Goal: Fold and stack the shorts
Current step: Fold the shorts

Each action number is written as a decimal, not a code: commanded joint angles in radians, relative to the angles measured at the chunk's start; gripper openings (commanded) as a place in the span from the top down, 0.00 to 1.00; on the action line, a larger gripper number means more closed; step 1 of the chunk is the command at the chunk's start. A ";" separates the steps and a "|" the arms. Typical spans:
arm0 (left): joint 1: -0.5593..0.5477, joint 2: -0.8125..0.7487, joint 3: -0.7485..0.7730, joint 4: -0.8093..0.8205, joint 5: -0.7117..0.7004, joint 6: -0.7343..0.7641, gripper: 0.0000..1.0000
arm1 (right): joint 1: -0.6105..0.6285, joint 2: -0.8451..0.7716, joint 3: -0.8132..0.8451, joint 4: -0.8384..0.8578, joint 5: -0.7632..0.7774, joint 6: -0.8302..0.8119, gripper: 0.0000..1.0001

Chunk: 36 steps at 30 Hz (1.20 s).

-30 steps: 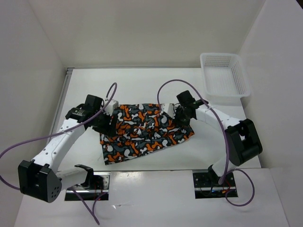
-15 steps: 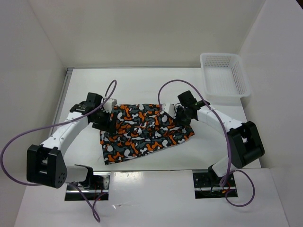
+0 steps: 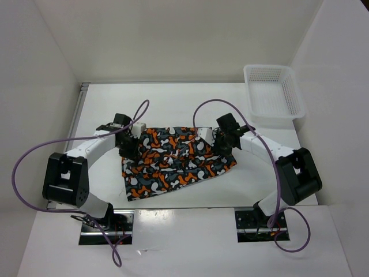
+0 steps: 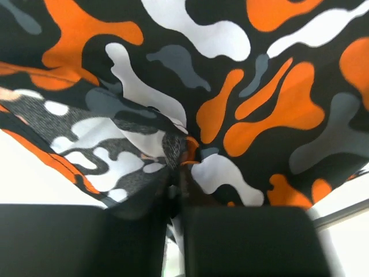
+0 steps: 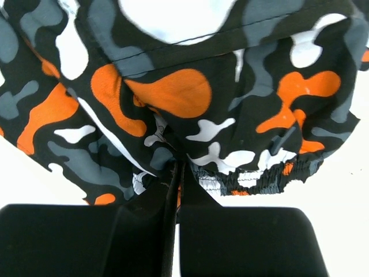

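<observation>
Top external view: the shorts (image 3: pixel 173 164) are seen spread flat on the white table (image 3: pixel 173 107), just beyond the arm bases. Their far left edge is gripped by the left gripper (image 3: pixel 130 151), their far right edge by the right gripper (image 3: pixel 221 145). In both wrist views, cloth is seen clamped between closed fingers (image 4: pixel 248 242). A white mesh basket (image 3: pixel 274 92) is set at the far right corner, well apart.
</observation>
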 commanded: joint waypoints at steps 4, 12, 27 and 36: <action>0.037 -0.005 0.093 -0.009 -0.051 0.003 1.00 | -0.002 0.008 0.094 0.160 0.056 0.104 1.00; 0.206 0.127 0.558 0.003 -0.137 0.003 1.00 | -0.002 0.217 0.441 0.410 0.190 0.264 1.00; 0.053 -0.009 0.517 -0.503 0.026 0.003 1.00 | -0.098 0.072 0.270 0.198 0.136 0.072 1.00; -0.044 0.012 0.367 -0.666 0.045 0.003 0.98 | -0.107 0.062 0.272 0.012 0.041 -0.017 1.00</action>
